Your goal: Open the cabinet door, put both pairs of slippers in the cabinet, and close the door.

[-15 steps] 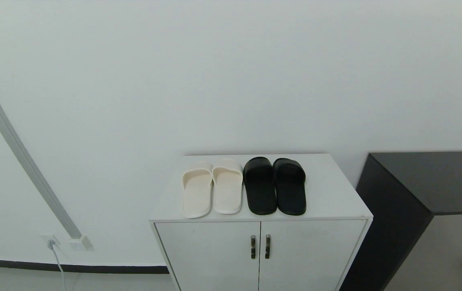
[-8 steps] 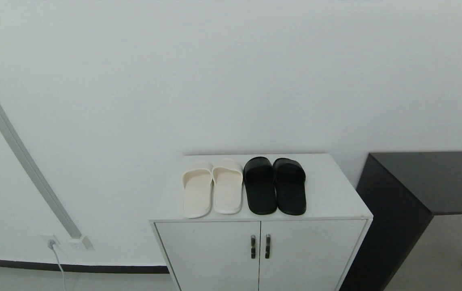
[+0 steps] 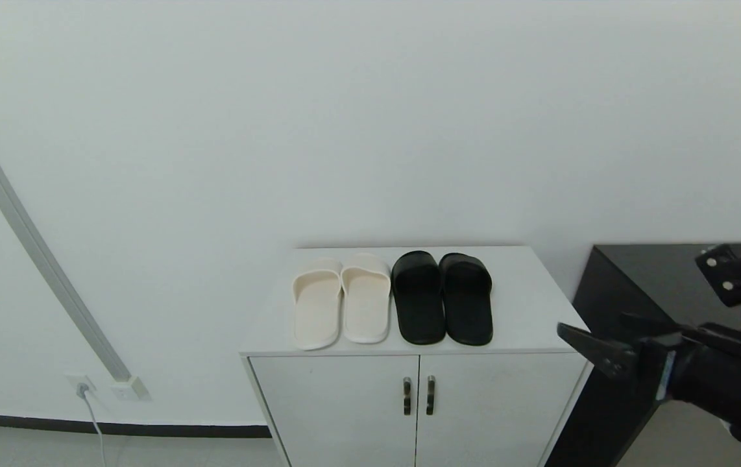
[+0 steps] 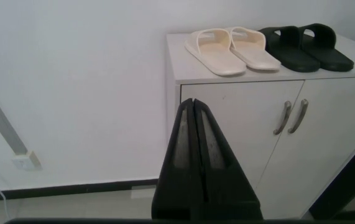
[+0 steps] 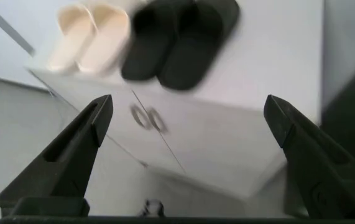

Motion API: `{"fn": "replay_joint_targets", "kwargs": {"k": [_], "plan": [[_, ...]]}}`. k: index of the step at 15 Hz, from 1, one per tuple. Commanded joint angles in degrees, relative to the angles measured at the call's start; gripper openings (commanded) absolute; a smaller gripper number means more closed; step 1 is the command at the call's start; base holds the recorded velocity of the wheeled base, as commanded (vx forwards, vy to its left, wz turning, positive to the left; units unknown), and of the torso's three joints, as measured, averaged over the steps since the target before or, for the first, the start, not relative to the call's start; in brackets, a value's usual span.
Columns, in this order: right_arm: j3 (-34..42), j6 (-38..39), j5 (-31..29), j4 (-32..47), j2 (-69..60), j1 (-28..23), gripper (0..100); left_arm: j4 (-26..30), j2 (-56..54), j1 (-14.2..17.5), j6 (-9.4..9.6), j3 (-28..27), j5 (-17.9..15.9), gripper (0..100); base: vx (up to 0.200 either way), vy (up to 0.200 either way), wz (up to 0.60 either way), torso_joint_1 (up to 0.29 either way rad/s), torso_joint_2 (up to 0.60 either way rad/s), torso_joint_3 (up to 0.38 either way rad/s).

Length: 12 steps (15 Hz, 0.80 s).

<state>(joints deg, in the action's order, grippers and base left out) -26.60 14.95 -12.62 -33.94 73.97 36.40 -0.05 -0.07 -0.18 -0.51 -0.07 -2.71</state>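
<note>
Targeting right dark metal handle (image 3: 431, 394) of white two-door cabinet (image 3: 338, 415): we centre right gripper (image 5: 188, 102), fingers wide apart, then close it; left gripper (image 4: 194, 104) pinched together.

The cabinet (image 3: 338, 415) looks like smooth, matt white laminate, its door handles (image 3: 407, 395) dull brushed metal. The cream slippers (image 3: 316, 311) and black slippers (image 3: 417, 301) look matt and rubbery (moulded in one piece, seemingly).

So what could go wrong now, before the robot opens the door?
The two door handles sit very close together, so the wide-open right pincer might catch both or slip off. The cream slippers and black slippers lie near the front edge of the cabinet top; a bump from an arm might knock them off.
</note>
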Motion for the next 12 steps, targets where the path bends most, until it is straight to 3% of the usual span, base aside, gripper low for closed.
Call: {"fn": "replay_joint_targets", "kwargs": {"k": [1,4,12], "plan": [[-7.41,0.61,-4.87,-0.16,10.84,4.73,100,-0.04,0.07,0.01,0.07,-0.01,-0.11,0,0.0,0.0,0.0,0.0,0.0,0.0],[-14.8,3.86,-8.39,0.01,17.08,7.28,100,-0.04,0.07,0.01,-0.02,-0.01,-0.11,0,0.0,0.0,0.0,0.0,0.0,0.0],[-28.95,4.48,-18.76,-1.83,37.91,7.1,100,-0.04,0.07,0.01,0.07,-0.01,-0.11,0,0.0,0.0,0.0,0.0,0.0,0.0]]}}
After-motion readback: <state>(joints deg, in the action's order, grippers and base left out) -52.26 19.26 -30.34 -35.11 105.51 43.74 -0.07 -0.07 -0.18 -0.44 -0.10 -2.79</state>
